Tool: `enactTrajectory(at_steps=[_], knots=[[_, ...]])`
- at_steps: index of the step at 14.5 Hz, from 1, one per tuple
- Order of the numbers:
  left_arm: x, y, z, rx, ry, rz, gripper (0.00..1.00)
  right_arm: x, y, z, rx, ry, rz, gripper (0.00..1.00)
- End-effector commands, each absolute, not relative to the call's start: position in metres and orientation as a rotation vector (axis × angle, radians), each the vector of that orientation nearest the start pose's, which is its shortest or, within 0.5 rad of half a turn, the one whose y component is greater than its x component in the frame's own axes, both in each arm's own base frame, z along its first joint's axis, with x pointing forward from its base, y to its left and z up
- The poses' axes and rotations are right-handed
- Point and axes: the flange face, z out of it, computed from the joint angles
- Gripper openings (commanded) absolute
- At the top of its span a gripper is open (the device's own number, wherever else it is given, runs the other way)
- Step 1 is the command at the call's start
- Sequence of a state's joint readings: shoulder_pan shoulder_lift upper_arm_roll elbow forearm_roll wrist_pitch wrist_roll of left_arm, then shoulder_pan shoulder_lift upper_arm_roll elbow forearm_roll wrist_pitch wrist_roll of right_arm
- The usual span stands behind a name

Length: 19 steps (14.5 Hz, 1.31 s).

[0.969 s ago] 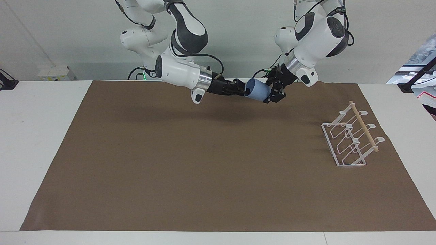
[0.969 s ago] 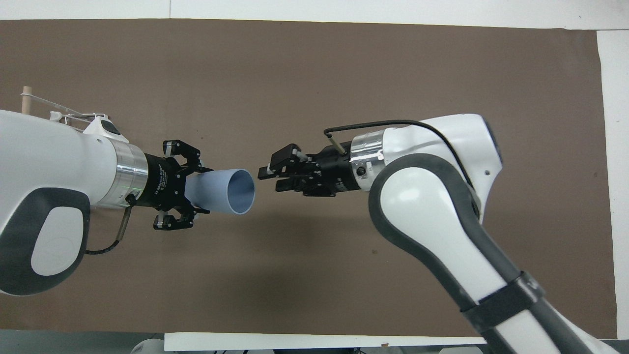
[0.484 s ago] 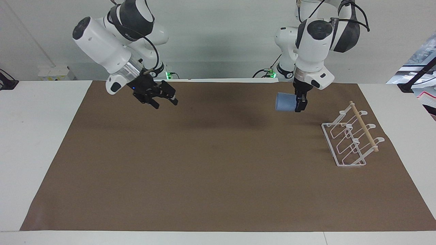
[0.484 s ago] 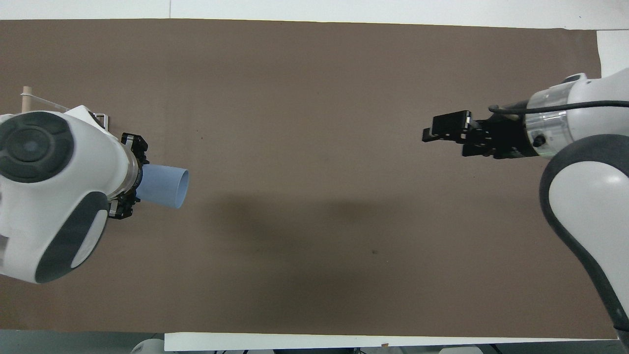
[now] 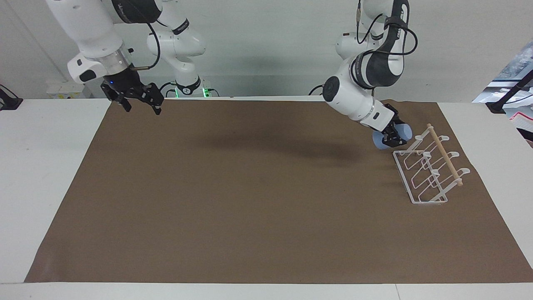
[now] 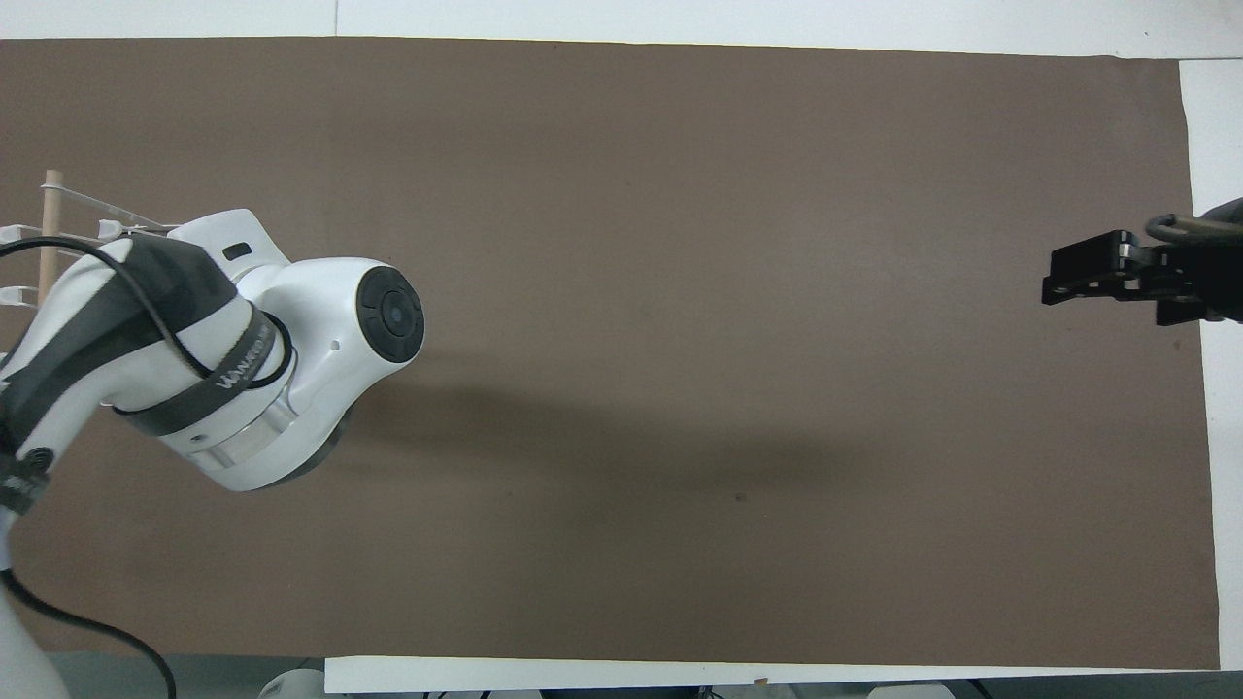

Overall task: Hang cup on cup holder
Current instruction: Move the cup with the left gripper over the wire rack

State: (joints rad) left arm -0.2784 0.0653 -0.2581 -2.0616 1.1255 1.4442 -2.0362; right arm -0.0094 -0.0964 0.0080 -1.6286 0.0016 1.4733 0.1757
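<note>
The light-blue cup is held sideways in my left gripper, which is shut on it well above the mat. It hangs right beside the end of the white wire cup holder that is nearer to the robots, close to the tip of its wooden dowel. In the overhead view the left arm hides the cup and most of the cup holder. My right gripper is open and empty, raised over the mat's edge at the right arm's end; it also shows in the overhead view.
A brown mat covers most of the white table. The cup holder stands on the mat toward the left arm's end.
The left gripper carried the cup from mid-table to beside the cup holder and lowered it. The right gripper let go of the cup and drew back to its own end of the table.
</note>
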Motion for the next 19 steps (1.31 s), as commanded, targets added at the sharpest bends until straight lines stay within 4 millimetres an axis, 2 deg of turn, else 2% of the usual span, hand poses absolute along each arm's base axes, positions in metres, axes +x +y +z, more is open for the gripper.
enactTrajectory(at_steps=[1,2,4,6,8,9,10,12,19], knots=[[0.501,-0.164,0.46,-1.458,-1.104,-1.239,0.0,0.513,-0.012,0.649,-3.198,0.135,0.157,1.0],[0.505,-0.162,0.459,-1.414,-1.075,-1.305,0.0,0.511,-0.012,0.649,-3.215,0.12,0.179,1.0],[0.538,-0.16,0.422,-1.291,-1.009,-1.412,0.0,0.512,-0.01,0.649,-3.215,0.096,0.185,1.0],[0.56,-0.165,0.403,-1.257,-1.01,-1.431,0.0,0.515,-0.012,0.643,-3.212,0.053,0.206,1.0],[0.563,-0.165,0.399,-1.26,-0.995,-1.452,0.0,0.522,-0.013,0.63,-3.21,0.045,0.256,1.0],[0.568,-0.162,0.398,-1.255,-0.973,-1.479,0.0,0.523,-0.011,0.635,-3.212,0.039,0.251,1.0],[0.574,-0.152,0.385,-1.248,-0.955,-1.466,0.0,0.523,-0.015,0.637,-3.211,0.049,0.247,1.0],[0.581,-0.14,0.374,-1.229,-0.95,-1.484,0.0,0.516,-0.022,0.647,-3.197,0.072,0.22,1.0],[0.601,-0.123,0.322,-1.282,-0.955,-1.437,0.0,0.514,-0.022,0.645,-3.195,0.074,0.232,1.0]])
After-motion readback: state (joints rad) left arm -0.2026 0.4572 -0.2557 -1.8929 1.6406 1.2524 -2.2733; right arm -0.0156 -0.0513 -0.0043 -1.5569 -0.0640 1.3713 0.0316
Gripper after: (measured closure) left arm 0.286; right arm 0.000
